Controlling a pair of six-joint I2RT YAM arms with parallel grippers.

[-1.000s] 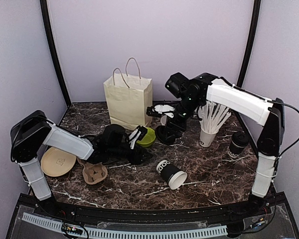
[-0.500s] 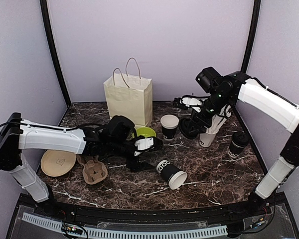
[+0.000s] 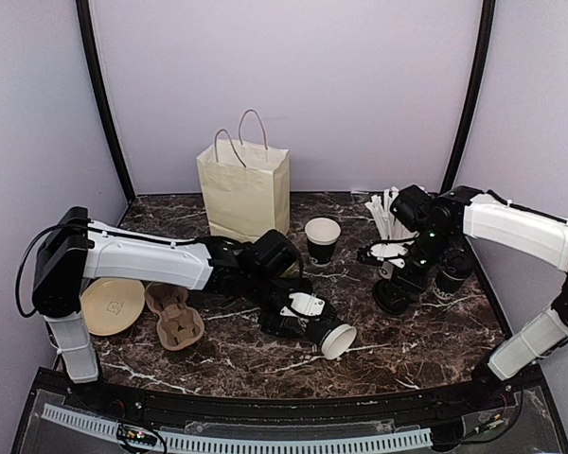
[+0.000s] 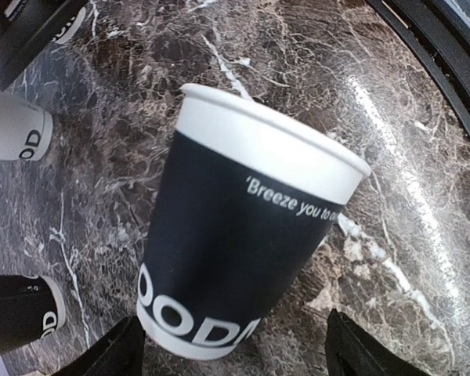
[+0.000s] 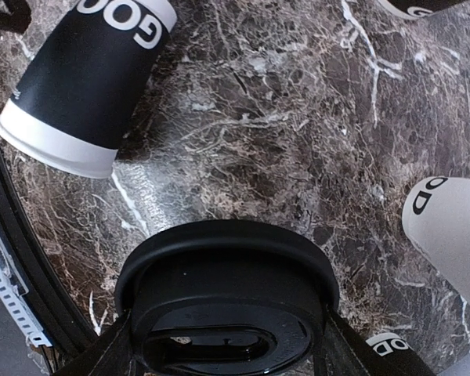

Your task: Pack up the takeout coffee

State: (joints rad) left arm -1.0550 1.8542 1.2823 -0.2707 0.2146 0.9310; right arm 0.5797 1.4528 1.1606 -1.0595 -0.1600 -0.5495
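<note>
A fallen cup (image 3: 326,337) lies on its side close to the near edge of the bench (image 3: 237,357), about midway along it, with its white mouth turned toward the near right corner. Its black body carries white print. The left arm (image 3: 142,263) reaches across from the left edge. The left jaws stand wide, one finger (image 4: 113,356) on either side of the cup's base. Whether either finger touches the cup cannot be told.

The right arm (image 3: 511,222) bends in from the right edge. The right jaws are closed on a black lid (image 5: 227,305), gripping its rim from both sides. The lid sits low over the bench, to the right of the fallen cup and apart from it.

An open cup (image 3: 322,238) stands upright toward the far edge, just right of a paper bag (image 3: 243,189). A lidded cup (image 3: 452,276) stands near the right edge, partly hidden behind the right arm. White straws (image 3: 383,213) fan out near the far right corner. By the left edge lie a tan disc (image 3: 109,305) and a brown cup carrier (image 3: 175,322), side by side.
</note>
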